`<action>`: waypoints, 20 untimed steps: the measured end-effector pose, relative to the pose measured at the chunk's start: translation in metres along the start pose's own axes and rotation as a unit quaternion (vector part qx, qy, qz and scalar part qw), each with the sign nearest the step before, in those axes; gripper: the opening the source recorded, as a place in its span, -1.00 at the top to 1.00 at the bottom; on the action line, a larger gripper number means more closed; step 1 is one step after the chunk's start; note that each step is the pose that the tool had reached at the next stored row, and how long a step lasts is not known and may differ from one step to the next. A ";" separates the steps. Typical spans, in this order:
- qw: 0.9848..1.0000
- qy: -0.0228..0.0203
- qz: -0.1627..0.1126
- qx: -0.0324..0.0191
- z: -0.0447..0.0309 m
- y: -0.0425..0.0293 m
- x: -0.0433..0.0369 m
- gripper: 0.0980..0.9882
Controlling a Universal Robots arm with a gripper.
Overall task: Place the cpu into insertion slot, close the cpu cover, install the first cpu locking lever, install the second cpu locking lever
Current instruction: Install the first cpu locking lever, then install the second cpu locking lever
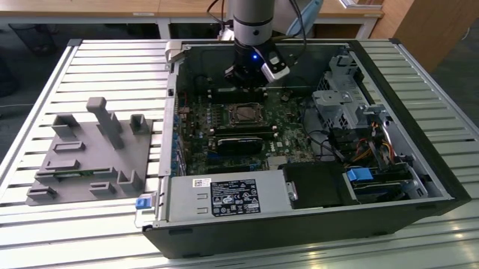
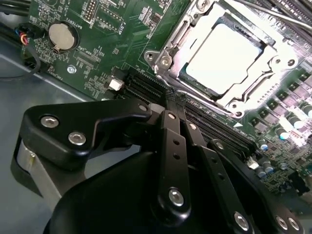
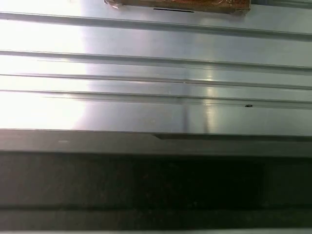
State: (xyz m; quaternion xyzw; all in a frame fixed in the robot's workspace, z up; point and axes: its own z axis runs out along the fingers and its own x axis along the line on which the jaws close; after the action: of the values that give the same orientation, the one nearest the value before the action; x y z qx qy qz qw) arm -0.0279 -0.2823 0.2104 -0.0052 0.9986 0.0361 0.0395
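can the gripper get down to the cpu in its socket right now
Probably yes. The gripper hangs just beyond the cpu, inside the open case. The cpu cover frames the chip, and its top looks bare through the window.

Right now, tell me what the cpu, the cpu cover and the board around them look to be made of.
The cpu: pale, matte metal top, seemingly brushed; it glares softly under the light.
The cpu cover: thin bright silver metal, likely stamped steel; its edges shine sharply and it frames the chip.
The circuit board: green laminate with a glossy coating, dotted with solder points and small parts.
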 end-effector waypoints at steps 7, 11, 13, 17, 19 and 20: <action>1.000 0.000 0.000 0.000 -0.0004 -0.0057 0.0001 0.98; 1.000 0.000 0.000 0.000 -0.0007 -0.0085 0.0001 0.98; 1.000 0.000 0.000 0.000 -0.0007 -0.0093 0.0001 0.98; 1.000 0.000 0.000 0.000 -0.0008 -0.0106 0.0000 0.98; 1.000 0.000 0.000 0.000 -0.0008 -0.0114 -0.0001 0.98; 1.000 0.000 0.000 0.000 -0.0009 -0.0120 -0.0001 0.98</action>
State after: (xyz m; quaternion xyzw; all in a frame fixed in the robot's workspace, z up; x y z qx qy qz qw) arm -0.0277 -0.2943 0.2104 -0.0051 0.9986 0.0362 0.0395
